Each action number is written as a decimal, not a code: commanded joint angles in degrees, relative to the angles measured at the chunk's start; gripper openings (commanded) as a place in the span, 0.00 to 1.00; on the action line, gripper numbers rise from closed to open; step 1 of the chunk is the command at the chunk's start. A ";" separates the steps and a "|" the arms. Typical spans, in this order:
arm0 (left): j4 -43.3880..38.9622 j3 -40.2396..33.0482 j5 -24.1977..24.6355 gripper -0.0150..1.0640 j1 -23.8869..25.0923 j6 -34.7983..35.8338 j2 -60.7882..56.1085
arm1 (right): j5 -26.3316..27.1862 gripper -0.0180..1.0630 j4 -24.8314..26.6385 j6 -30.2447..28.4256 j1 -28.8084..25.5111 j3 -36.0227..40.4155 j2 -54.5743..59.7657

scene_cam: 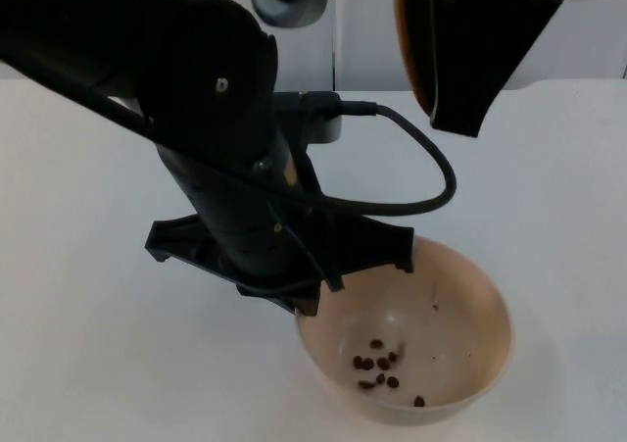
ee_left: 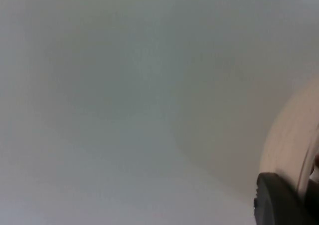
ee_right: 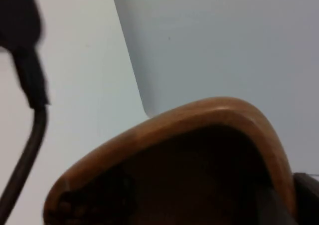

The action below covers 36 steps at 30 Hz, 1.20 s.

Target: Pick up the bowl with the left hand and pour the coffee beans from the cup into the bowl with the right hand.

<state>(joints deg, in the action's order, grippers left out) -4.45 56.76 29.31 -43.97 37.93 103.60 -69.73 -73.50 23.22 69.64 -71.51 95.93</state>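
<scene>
A beige bowl (scene_cam: 446, 310) with several dark coffee beans (scene_cam: 377, 364) in its bottom is in the top view, low and right of centre. My left gripper (scene_cam: 312, 303) is shut on the bowl's left rim, and the left arm covers that edge. In the left wrist view the bowl's rim (ee_left: 291, 130) runs beside a black fingertip (ee_left: 274, 202). High at the back, my right gripper (scene_cam: 468, 60) is shut on a brown cup (scene_cam: 409, 30), tipped on its side above and behind the bowl. The cup's rim (ee_right: 199, 122) looms close in the right wrist view, its inside dark.
The white table top (scene_cam: 78, 344) spreads to the left and right of the bowl. The grey partition wall (scene_cam: 364, 21) closes off the far edge. The bulky left arm (scene_cam: 196, 99) crosses the middle of the table.
</scene>
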 commanded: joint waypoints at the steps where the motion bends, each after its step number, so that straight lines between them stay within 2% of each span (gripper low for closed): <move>1: -0.10 0.29 -0.45 0.01 -0.34 0.48 -0.20 | -0.23 0.02 -1.94 0.42 0.40 0.02 0.37; 6: -0.10 0.29 -0.45 0.01 -0.34 0.48 -0.20 | -0.23 0.02 -4.33 0.78 0.40 0.13 0.48; 22: -0.10 0.29 -0.45 0.01 -0.34 0.48 -0.20 | -0.23 0.02 -4.20 0.26 0.40 0.13 0.48; 31: -0.10 0.29 -0.45 0.01 -0.34 0.48 -0.20 | -0.23 0.02 0.39 0.26 0.04 0.13 0.37; 36: -0.10 0.29 -0.56 0.01 -0.34 0.48 -0.20 | -0.23 0.02 1.23 1.83 -1.10 0.13 0.37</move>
<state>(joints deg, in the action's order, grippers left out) -4.54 56.76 29.31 -43.97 37.93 103.60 -69.90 -72.09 24.20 68.87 -71.38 96.21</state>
